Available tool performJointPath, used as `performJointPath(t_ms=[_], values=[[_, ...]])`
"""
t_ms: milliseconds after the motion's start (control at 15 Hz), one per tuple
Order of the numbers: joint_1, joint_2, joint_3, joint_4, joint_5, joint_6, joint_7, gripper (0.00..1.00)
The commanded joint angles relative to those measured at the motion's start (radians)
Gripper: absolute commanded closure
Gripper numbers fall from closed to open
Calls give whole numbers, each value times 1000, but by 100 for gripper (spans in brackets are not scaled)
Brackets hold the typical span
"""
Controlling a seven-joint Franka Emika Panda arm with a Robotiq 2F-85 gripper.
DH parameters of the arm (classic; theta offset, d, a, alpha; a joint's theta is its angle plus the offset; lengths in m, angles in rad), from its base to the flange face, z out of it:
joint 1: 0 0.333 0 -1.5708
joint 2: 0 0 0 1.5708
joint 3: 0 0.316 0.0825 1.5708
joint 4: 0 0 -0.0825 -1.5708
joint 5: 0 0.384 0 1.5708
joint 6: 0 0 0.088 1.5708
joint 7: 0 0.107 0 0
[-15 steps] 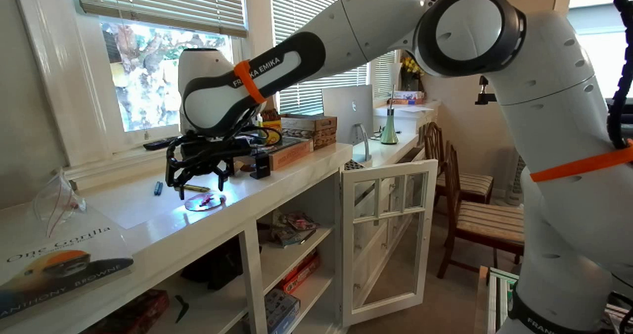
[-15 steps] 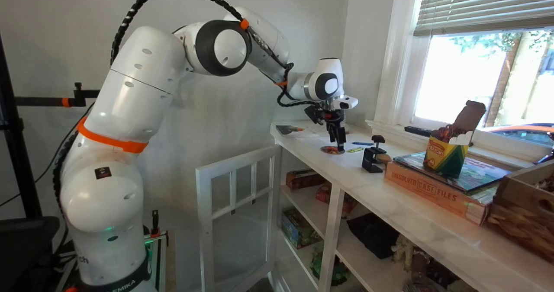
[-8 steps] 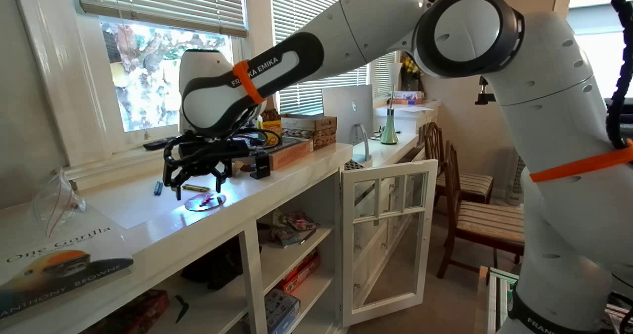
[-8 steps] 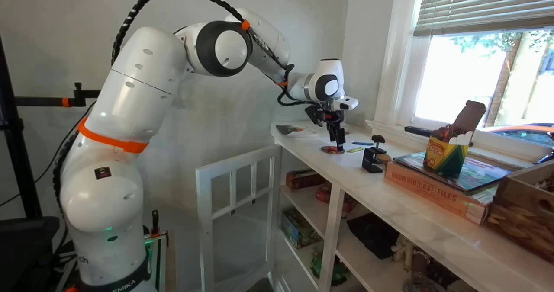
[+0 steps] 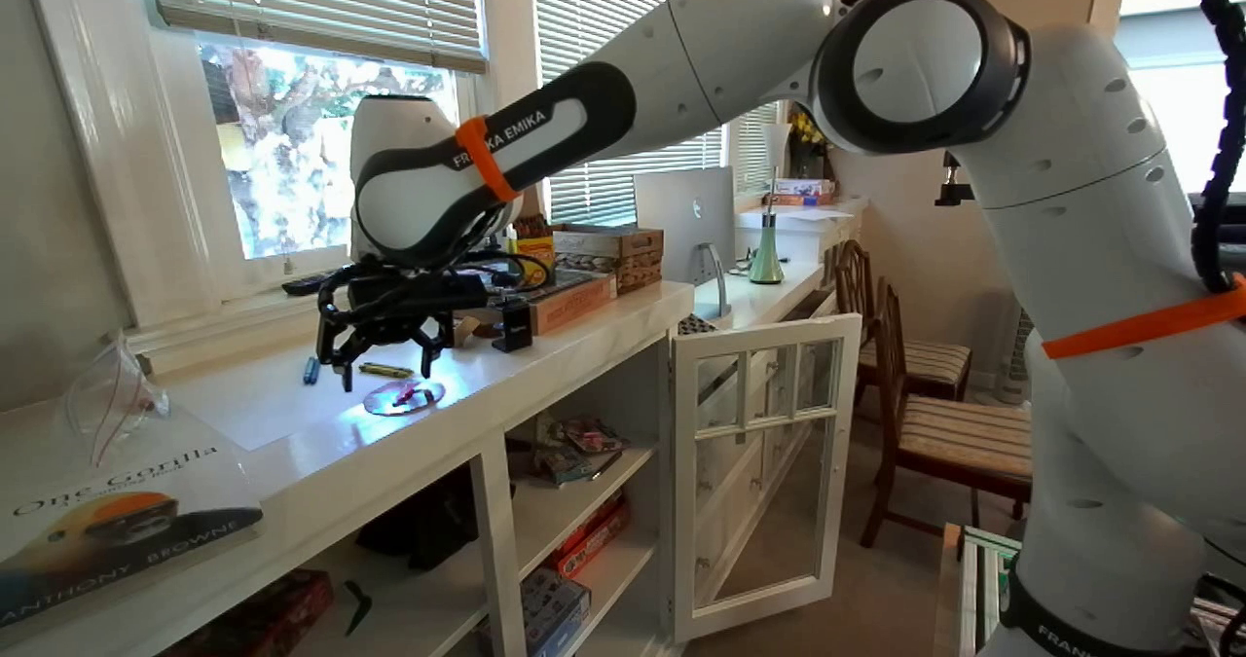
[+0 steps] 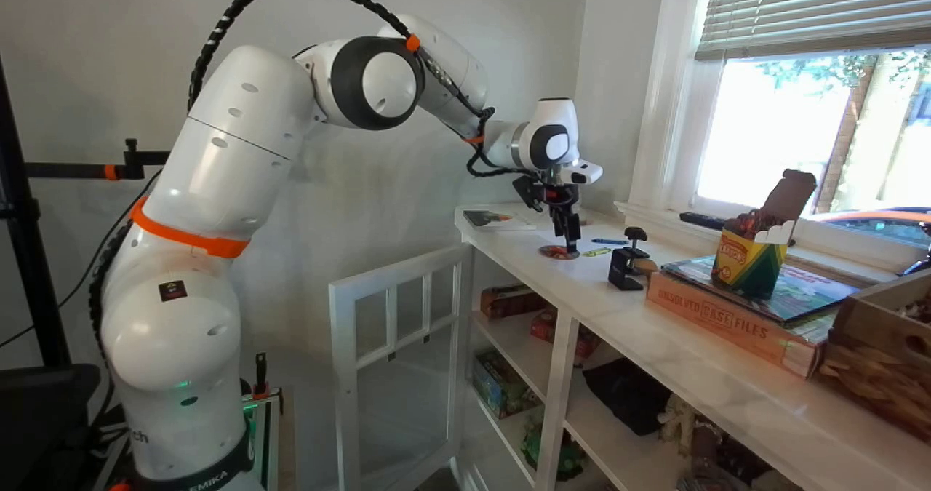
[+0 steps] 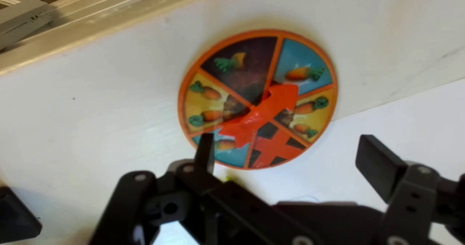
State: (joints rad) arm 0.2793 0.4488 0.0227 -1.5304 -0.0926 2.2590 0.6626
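Note:
My gripper (image 5: 386,377) is open and empty, pointing down just above the white counter. It also shows in the other views (image 6: 571,249) (image 7: 287,145). Closest to it is a round spinner disc (image 7: 247,70) with carrot pictures and an orange rim, lying flat. A red arrow (image 7: 263,112) sits across its middle. In the wrist view one finger (image 7: 205,152) overlaps the disc's lower left edge; the other finger (image 7: 379,167) is over white paper (image 7: 345,154). A yellow crayon (image 5: 386,370) lies beside the disc, mostly hidden in the wrist view. A blue crayon (image 5: 311,371) lies farther off.
A gorilla book (image 5: 127,521) and a plastic bag (image 5: 117,404) lie on the counter. A black clamp (image 6: 627,269) stands near a game box (image 6: 727,324) with a crayon box (image 6: 749,262) on it. A wooden crate (image 6: 880,360) follows. A cabinet door (image 5: 684,511) stands open below.
My gripper has shifted slightly to the left in an exterior view. It stays open. The disc and crayons have not moved.

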Motion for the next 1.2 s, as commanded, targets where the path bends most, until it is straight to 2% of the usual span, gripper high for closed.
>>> performJointPath(t_ms=[0,733,1133], values=[[-5,11,11,16,24,-6,-3,0],[-2,17,22,30,20,-68,-38,0],[1,31,17,31,8,-57,-40,0]])
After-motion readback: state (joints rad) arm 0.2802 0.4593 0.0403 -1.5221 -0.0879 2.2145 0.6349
